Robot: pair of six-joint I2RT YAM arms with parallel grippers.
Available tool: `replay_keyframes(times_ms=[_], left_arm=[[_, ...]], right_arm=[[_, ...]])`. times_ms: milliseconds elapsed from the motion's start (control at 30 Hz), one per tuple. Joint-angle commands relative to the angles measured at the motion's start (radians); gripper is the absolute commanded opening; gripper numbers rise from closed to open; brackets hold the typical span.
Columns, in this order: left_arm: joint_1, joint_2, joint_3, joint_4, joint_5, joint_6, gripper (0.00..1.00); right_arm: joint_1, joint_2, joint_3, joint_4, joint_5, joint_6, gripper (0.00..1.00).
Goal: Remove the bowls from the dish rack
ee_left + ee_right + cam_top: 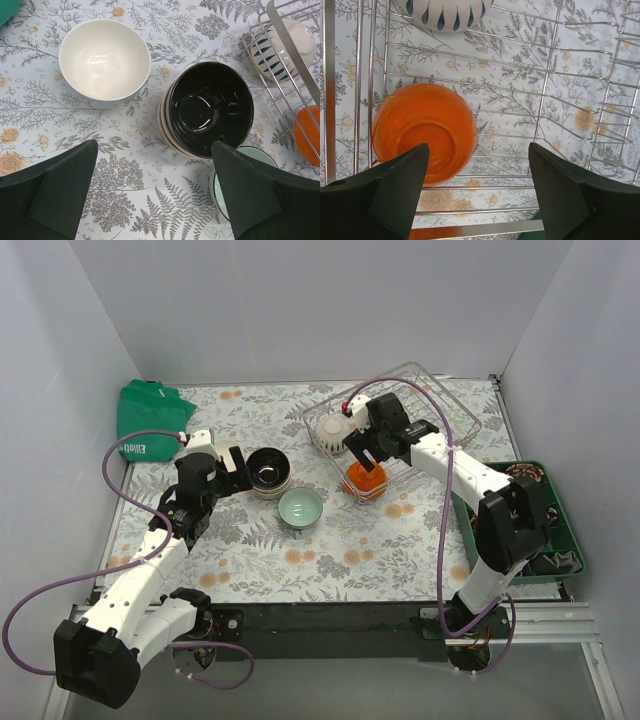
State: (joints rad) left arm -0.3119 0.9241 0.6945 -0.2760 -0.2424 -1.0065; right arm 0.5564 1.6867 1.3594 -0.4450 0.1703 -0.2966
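Observation:
The wire dish rack (pixel 440 410) stands at the back right. In it are an orange bowl (pixel 365 481) at its near left corner and a ribbed white bowl (pixel 331 433). My right gripper (pixel 362 456) hovers open and empty over the orange bowl (pixel 422 132), its left finger above the bowl's edge; the rack's wires (pixel 545 100) lie below it (pixel 477 195). On the table a black-inside bowl (pixel 267 469) tops a stack, with a mint bowl (pixel 300 507) next to it. My left gripper (pixel 155 195) is open and empty, near the stack (pixel 210 107) and a white bowl (pixel 104 59).
A dark green compartment tray (pixel 567 540) sits at the right edge beside the right arm. A green bag (pixel 145 412) lies at the back left. White walls enclose the floral table. The rack's rim (pixel 295 55) shows at the left wrist view's right.

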Motion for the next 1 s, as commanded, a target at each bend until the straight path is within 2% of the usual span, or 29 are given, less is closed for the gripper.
replay_keyframes(times_ms=[0,300,467,733,967], left_arm=[[-0.003,-0.011,-0.012,0.014,0.009,0.006,0.98],[-0.003,0.007,-0.013,0.012,0.008,0.011,0.98],[-0.003,0.015,-0.013,0.012,0.006,0.013,0.98],[-0.003,0.013,-0.015,0.014,0.003,0.016,0.98],[-0.003,0.015,-0.015,0.014,0.003,0.014,0.98]], right_arm=[[-0.015,0.016,-0.016,0.043,-0.048,0.034,0.88],[-0.070,0.083,-0.023,0.118,-0.052,0.028,0.88],[-0.119,0.152,0.030,0.161,-0.051,0.031,0.88],[-0.165,0.252,0.138,0.232,0.060,0.008,0.88],[-0.177,0.242,0.168,0.281,0.124,0.008,0.87]])
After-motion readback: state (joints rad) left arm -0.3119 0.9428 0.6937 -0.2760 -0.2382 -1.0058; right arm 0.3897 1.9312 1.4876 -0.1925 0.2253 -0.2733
